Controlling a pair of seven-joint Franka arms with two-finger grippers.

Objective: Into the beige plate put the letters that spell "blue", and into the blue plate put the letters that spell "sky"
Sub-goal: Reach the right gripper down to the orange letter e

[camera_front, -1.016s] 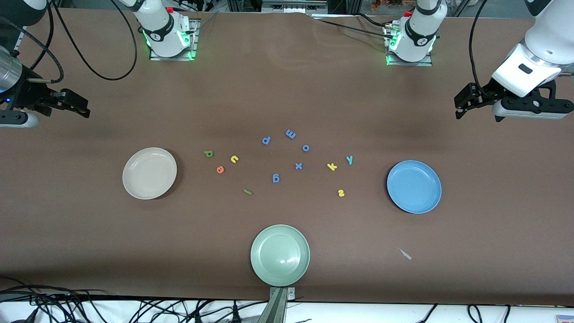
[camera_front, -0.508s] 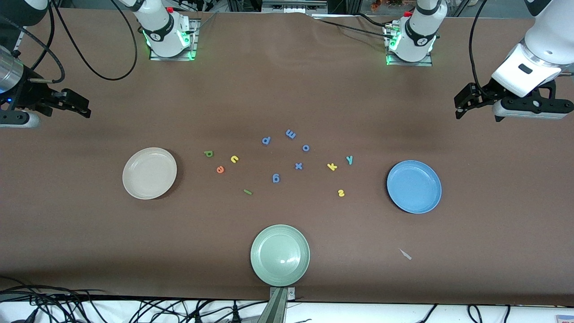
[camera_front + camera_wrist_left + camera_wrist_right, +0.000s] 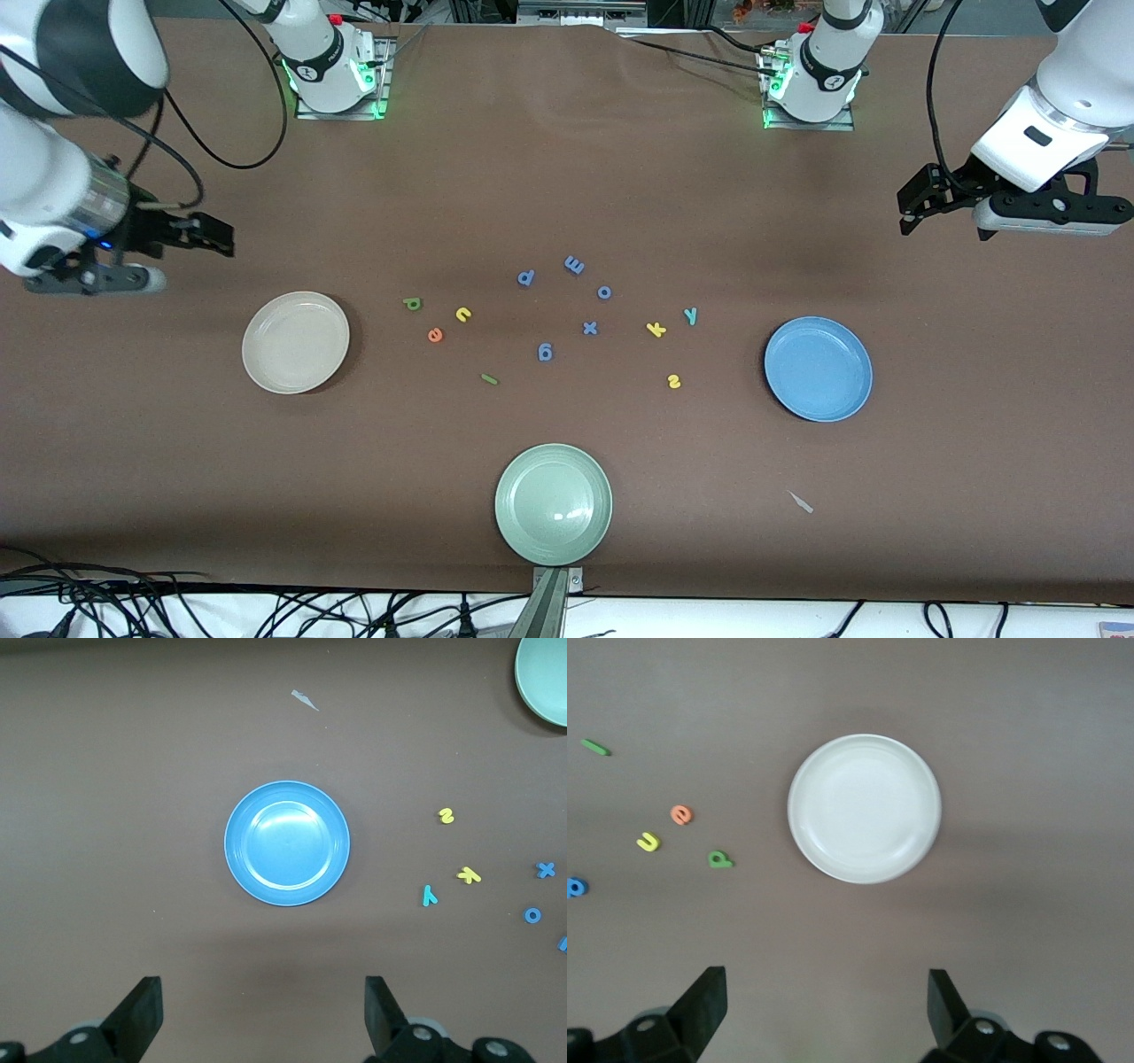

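Observation:
The empty beige plate (image 3: 295, 342) (image 3: 864, 808) lies toward the right arm's end. Beside it, toward the middle, are the green b (image 3: 412, 303), yellow u (image 3: 463, 314), orange e (image 3: 435, 335) and green l (image 3: 489, 379). Toward the left arm's end lies the empty blue plate (image 3: 818, 369) (image 3: 287, 842), with the yellow k (image 3: 656, 330), teal y (image 3: 690, 315) and yellow s (image 3: 674, 381) beside it. My right gripper (image 3: 213, 237) (image 3: 827, 988) hangs open in the air near the beige plate. My left gripper (image 3: 912, 208) (image 3: 263, 992) waits open near the blue plate.
Several blue-purple letters (image 3: 590, 328) lie scattered mid-table between the two groups. A pale green plate (image 3: 553, 504) sits near the front edge. A small scrap (image 3: 801, 502) lies nearer the camera than the blue plate. Both arm bases (image 3: 332, 71) stand at the table's top edge.
My right arm has swung in from the table's end, bringing its open gripper closer to the beige plate. The left arm, plates and letters have not moved.

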